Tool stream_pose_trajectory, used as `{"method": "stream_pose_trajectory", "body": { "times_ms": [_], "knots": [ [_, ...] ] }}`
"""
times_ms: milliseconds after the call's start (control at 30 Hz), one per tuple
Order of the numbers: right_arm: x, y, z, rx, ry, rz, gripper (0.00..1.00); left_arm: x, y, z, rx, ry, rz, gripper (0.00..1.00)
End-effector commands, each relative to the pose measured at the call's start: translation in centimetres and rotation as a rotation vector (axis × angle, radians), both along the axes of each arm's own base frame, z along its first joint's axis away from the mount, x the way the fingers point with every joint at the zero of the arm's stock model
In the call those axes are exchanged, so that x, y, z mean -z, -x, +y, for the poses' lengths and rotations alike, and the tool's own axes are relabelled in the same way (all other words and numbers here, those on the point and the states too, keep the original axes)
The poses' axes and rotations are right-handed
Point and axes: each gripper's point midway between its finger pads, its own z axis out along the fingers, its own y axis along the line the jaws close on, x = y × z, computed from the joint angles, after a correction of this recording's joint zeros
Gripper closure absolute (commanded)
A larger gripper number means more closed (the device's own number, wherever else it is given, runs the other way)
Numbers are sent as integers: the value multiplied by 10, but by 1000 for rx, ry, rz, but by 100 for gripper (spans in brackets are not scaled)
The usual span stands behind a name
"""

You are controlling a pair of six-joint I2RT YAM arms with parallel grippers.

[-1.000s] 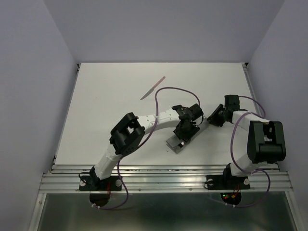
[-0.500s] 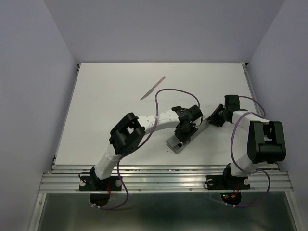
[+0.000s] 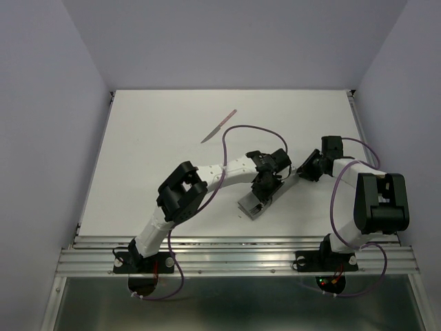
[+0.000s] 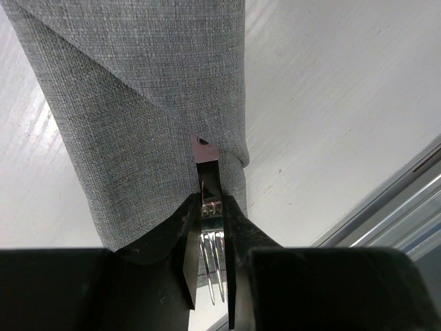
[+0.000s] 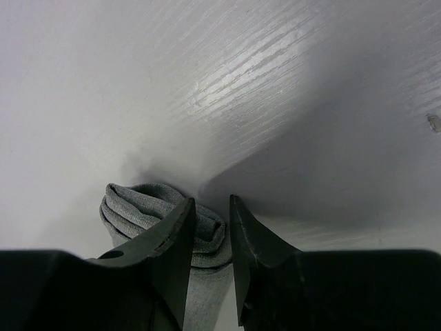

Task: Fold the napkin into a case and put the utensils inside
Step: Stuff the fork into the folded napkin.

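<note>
Both grippers meet at the case [image 4: 138, 103], near the table's [image 3: 151, 158] centre. The left gripper [image 4: 207, 207] clamps the fork [image 4: 206, 169], whose handle end touches a fold. The right gripper [image 5: 210, 207] pinches the case's right end. The knife [image 3: 219, 125] lies well apart, far-left.

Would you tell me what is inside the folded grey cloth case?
The silver metal fork enters the folded grey cloth case; its handle is hidden. Tines sit in the left end effector.

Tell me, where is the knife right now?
In the top view, the knife lies by itself on the far half of the white table, about midway across. It is well beyond the folded grey cloth.
</note>
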Motion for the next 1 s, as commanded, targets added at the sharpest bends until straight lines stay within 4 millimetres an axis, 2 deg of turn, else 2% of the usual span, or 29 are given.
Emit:
{"method": "stream_pose_trajectory", "body": {
  "times_ms": [0, 200, 467, 733, 833, 967],
  "knots": [
    [16, 25, -4, -2, 24, 104, 67, -21, -7, -13, 15, 52, -28, 87],
    [16, 30, -5, 0, 33, 112, 67, -17, -10, -24, 31, 70, -25, 87],
    [17, 36, -5, 4, 32, 116, 67, -20, -17, -29, 43, 71, -54, 87],
    [11, 35, -5, 1, 30, 101, 67, -19, -25, -22, 33, 42, -92, 79],
    [11, 35, -5, 2, 31, 102, 67, -24, -26, -23, 33, 50, -101, 77],
    [8, 36, -6, 4, 37, 97, 67, -37, -28, -18, 21, 58, -116, 70]
  ]
}}
